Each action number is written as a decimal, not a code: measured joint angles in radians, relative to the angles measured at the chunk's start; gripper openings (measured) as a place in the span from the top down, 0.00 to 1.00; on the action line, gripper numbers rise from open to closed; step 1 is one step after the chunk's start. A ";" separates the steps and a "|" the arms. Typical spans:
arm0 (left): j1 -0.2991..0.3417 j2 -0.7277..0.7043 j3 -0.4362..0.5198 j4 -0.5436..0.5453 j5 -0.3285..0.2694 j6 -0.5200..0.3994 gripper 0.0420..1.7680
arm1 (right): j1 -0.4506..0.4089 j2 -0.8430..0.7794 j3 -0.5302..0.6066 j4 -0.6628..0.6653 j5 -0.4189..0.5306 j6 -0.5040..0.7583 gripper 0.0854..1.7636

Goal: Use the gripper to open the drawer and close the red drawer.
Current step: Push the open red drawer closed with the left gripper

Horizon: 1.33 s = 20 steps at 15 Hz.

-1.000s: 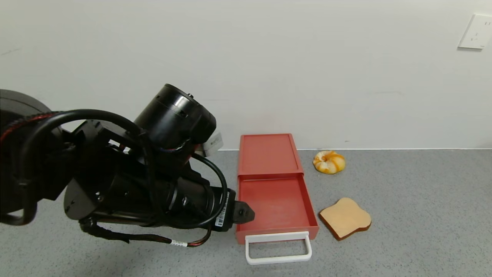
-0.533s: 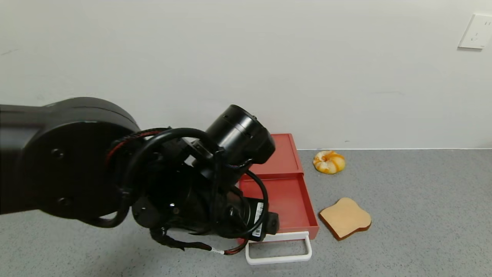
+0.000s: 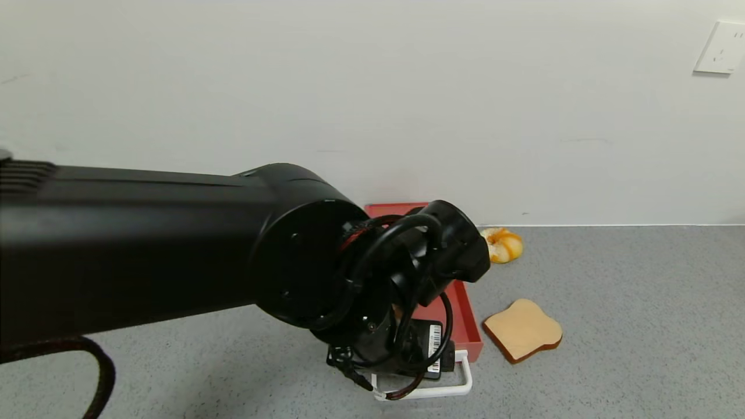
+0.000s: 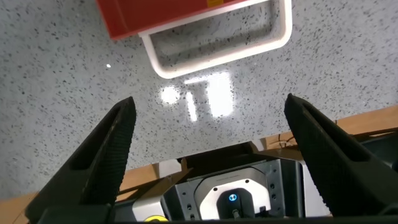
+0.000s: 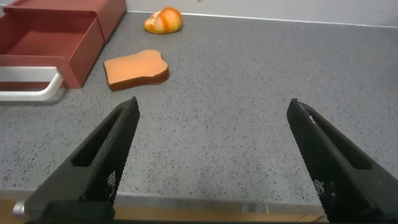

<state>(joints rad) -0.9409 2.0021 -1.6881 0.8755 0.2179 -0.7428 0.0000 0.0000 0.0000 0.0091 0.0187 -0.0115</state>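
Observation:
The brick-red drawer point(image 3: 467, 317) stands pulled out of its box by the wall, mostly hidden behind my left arm. Its white loop handle point(image 3: 463, 385) points toward me. My left gripper point(image 3: 416, 349) hangs over the front of the drawer, above the handle. In the left wrist view the gripper point(image 4: 209, 102) is open and empty, with the handle point(image 4: 217, 59) and the drawer's front edge point(image 4: 155, 15) just beyond the fingertips, apart from them. My right gripper point(image 5: 212, 104) is open and empty, held well above the table near its front edge; the open drawer point(image 5: 50, 37) is far off.
A toast slice point(image 3: 522, 329) lies on the grey table right of the drawer, also in the right wrist view point(image 5: 135, 68). A glazed bun point(image 3: 499, 244) sits near the wall behind it. A wall socket point(image 3: 722, 48) is at upper right.
My left arm has swung right across the drawer; its gripper went from the tray's left wall to above the white handle. The drawer, toast and bun have not moved.

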 joint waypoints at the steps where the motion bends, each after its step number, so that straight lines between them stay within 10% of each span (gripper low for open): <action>1: -0.004 0.021 -0.018 0.009 0.000 -0.009 0.03 | 0.000 0.000 0.000 0.000 0.000 -0.001 0.01; 11: -0.014 0.159 -0.089 0.022 -0.007 -0.043 0.03 | 0.000 0.000 0.000 0.000 0.000 0.000 0.01; 20: -0.066 0.131 0.036 -0.174 -0.051 0.244 0.03 | 0.000 0.000 0.000 0.000 0.000 0.000 0.01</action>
<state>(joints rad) -1.0064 2.1336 -1.6523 0.7019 0.1664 -0.4987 0.0000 0.0000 0.0000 0.0091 0.0187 -0.0119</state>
